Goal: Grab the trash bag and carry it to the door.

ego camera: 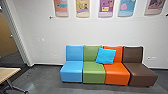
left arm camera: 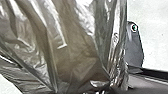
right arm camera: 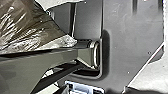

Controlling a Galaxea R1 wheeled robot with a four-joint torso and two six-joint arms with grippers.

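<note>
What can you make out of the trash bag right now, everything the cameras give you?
The trash bag is close to both wrist cameras. It looks like thin, glossy plastic, grey to brownish, wrinkled all over, with long folds and bright glints. In the right wrist view it narrows to a paler, crumpled end by the robot's dark body. I can't tell what is inside, or which gripper, if any, holds it.

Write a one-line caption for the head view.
Blue cushion leaning on a row of blue, green, orange and brown seats beneath posters.
</note>
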